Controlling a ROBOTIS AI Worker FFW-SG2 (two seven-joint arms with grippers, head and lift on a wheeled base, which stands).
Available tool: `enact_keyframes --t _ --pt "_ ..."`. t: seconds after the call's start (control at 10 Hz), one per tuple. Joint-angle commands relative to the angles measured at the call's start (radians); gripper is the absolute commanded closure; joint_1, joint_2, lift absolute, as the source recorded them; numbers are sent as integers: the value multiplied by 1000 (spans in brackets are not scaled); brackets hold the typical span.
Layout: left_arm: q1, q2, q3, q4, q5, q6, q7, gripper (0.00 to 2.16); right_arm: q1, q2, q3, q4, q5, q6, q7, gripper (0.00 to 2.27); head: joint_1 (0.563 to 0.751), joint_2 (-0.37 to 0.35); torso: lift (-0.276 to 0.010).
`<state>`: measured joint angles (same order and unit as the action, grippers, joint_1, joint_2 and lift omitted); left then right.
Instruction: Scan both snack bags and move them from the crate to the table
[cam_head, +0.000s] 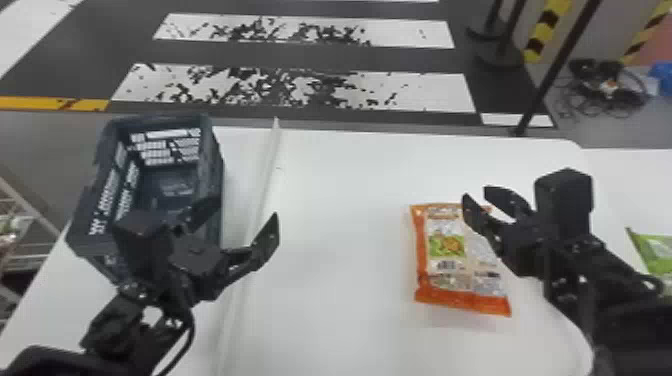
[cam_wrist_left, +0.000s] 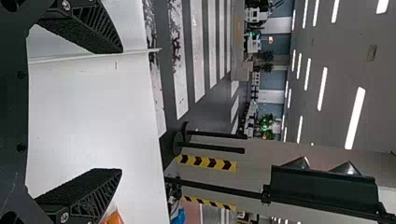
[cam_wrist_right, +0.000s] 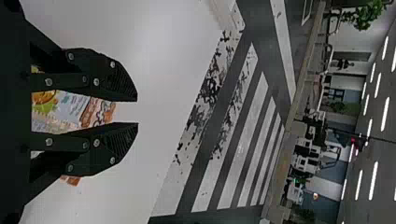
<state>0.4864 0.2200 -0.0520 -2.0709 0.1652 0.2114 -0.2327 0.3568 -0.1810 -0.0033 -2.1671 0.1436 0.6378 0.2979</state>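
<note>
On the white table (cam_head: 345, 250), the orange snack bag (cam_head: 446, 265) lay by the right gripper (cam_head: 476, 194), whose jaws stood parted with nothing between them. A green bag (cam_head: 659, 250) showed in part, farther right. Both bags were thus out of the crate (cam_head: 215, 165), and the moving looked done. The left gripper (cam_head: 245, 210), near the crate, had its jaws spread wide and held nothing. Whether either bag had been scanned could not be told; if both had, little remained.
</note>
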Motion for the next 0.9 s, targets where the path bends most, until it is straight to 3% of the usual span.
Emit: enact_keyframes --t 0.0,0.3,0.5,0.8 --pt "0 1 1 -2 4 -3 0 87 13 0 -132 -10 -59 46 1 83 695 -69 -88" --pt "0 1 3 -2 5 -3 -2 87 28 -17 -287 133 -121 -34 36 80 695 -202 -88" --pt "-2 -1 3 5 5 -3 0 87 25 -35 -307 234 -131 -98 63 73 695 -267 -88" --pt "-2 1 3 11 5 -7 0 87 -24 -57 -302 375 -154 -129 96 83 695 -293 -88"
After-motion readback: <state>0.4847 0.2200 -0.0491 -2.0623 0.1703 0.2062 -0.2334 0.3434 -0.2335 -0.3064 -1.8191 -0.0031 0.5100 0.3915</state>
